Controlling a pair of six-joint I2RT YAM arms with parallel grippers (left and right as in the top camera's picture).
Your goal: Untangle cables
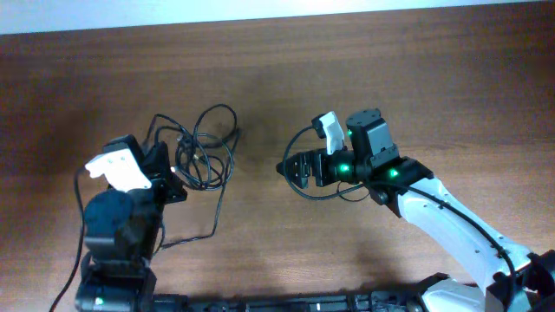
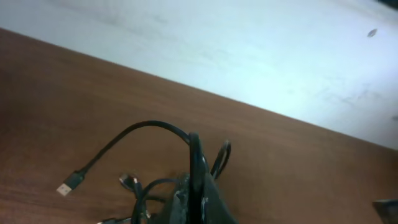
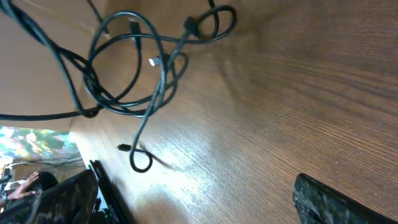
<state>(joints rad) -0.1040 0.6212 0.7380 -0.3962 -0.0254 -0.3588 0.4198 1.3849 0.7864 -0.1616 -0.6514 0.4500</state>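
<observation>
The cables (image 1: 205, 149) hang from my left gripper as a bunch of thin black loops left of the table's middle, with one strand trailing toward the front (image 1: 214, 221). My left gripper (image 1: 176, 179) sits at the bunch's left side. In the left wrist view it (image 2: 196, 190) is shut on a black cable (image 2: 149, 126) that arcs out to a USB plug (image 2: 64, 188); a second plug (image 2: 129, 181) lies beside it. My right gripper (image 1: 286, 166) is open to the right of the tangle, apart from it. The right wrist view shows the cables (image 3: 127, 68) ahead, and nothing between the fingers (image 3: 339, 202).
The brown wooden table (image 1: 364, 78) ends at a far edge, with a pale surface beyond (image 2: 249, 50). The right arm's own thicker black wire (image 1: 310, 192) loops beside its gripper. The arm bases stand along the front edge (image 1: 113, 277).
</observation>
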